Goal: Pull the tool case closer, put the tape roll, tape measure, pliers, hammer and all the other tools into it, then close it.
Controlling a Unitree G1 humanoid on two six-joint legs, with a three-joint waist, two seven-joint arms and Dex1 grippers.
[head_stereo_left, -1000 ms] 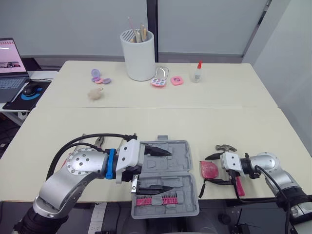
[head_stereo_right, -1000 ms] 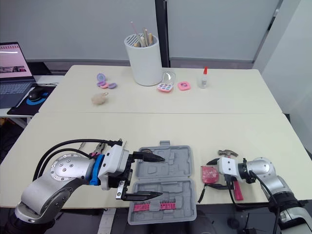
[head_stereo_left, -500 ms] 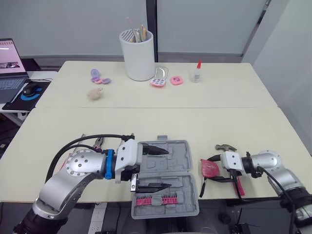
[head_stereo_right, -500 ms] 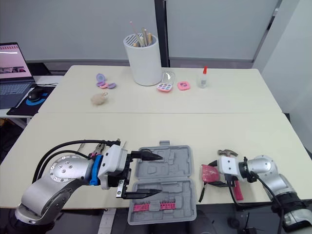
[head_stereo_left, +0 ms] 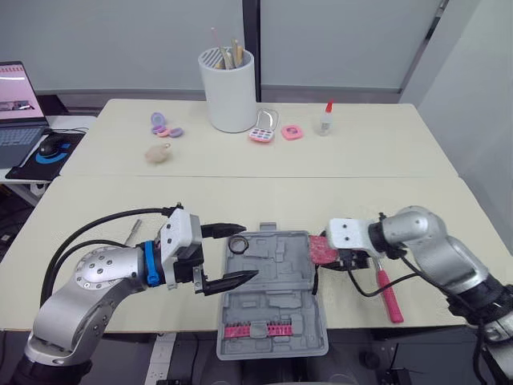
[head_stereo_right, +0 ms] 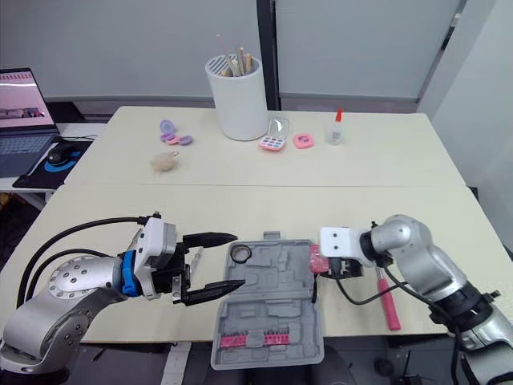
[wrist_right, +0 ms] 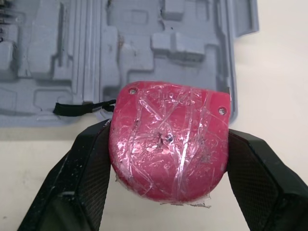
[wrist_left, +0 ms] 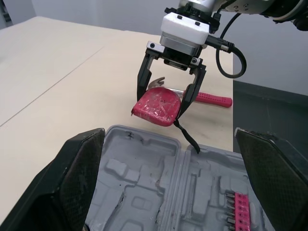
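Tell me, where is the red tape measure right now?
The red tape measure is gripped in the right gripper, at the right edge of the open grey tool case, near the red-handled hammer.

The cream tabletop [head_stereo_left: 385, 208] nearest me butts against a second tabletop [head_stereo_left: 377, 148], their seam crossing mid-frame. Behind them, pale grey wall panels [head_stereo_left: 120, 40] span the upper frame, split by a dark vertical post [head_stereo_left: 251, 32]. A white wall [head_stereo_left: 473, 88] angles in at upper right. At far left, a side desk [head_stereo_left: 22, 186] bears a laptop [head_stereo_left: 16, 104], with dark floor [head_stereo_left: 10, 237] below it.
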